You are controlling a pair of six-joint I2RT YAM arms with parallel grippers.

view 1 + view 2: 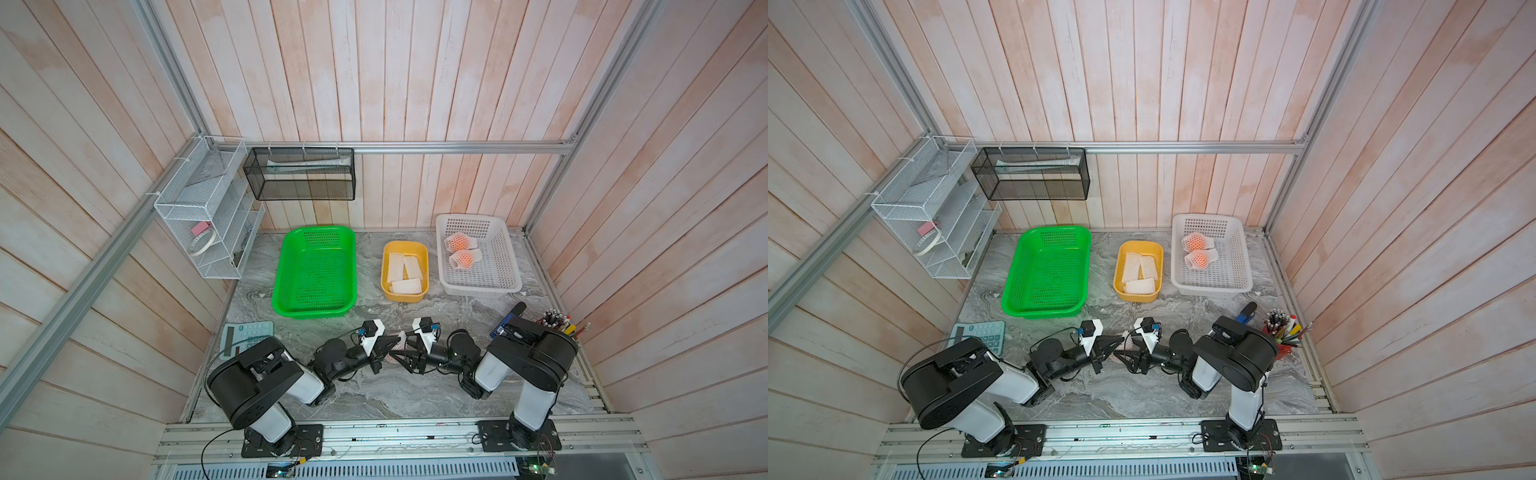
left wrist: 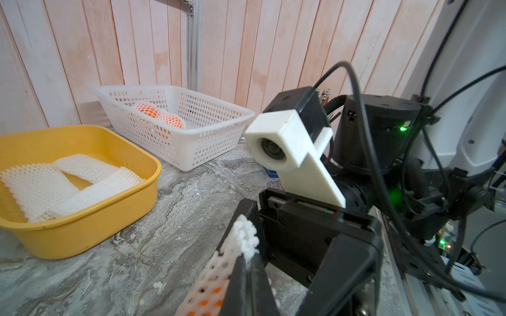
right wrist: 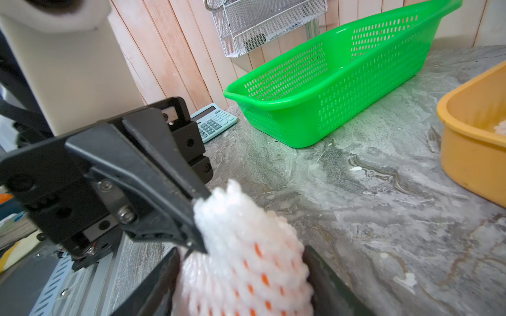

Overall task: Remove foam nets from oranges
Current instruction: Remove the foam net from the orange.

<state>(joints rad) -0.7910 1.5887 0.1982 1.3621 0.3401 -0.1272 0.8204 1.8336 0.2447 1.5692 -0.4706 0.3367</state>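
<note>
Two robot arms meet at table front. Left gripper is pinched tight on the loose end of a foam net, w/ an orange inside. Right gripper is part open around the netted fruit's body. Net looks soft, light, stretchy: best taken at the free end. Wrist view shows the pinch; top views hide it, but show two netted oranges in white basket.

Robot test booth, aluminium frame; plank walls; bolted arms
</note>
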